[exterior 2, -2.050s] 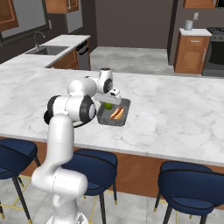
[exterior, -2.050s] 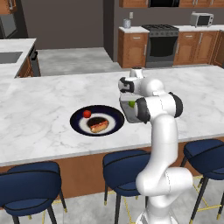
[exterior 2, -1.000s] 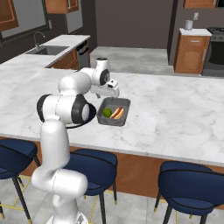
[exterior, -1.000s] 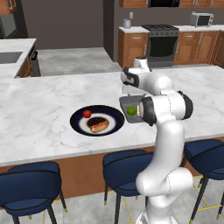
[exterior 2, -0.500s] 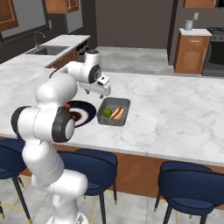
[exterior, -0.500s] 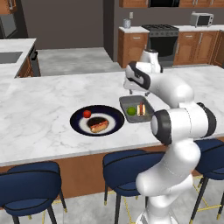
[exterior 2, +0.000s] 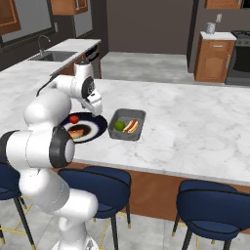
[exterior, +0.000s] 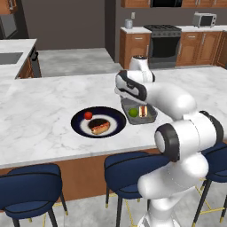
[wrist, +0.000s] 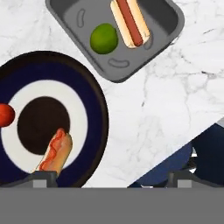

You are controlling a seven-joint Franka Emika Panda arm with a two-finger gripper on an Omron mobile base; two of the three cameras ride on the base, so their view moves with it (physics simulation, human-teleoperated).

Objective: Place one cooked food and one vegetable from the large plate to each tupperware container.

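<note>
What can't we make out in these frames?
- Pincer: in both base views the arm's own hand hides the fingers.
- Tray: in the left base view the arm covers its far end.
- Plate: cut off by the hand view's left and bottom edges; tomato also clipped.
- Second tray: I see just one; any other lies outside the frames.

Even, soft rendered light, faint shadows, no glare, slightly blurry.

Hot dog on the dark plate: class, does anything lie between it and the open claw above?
Nothing visible does. The claw hangs open above the counter; the hot dog lies uncovered on the large plate, with the tomato off to one side.
</note>
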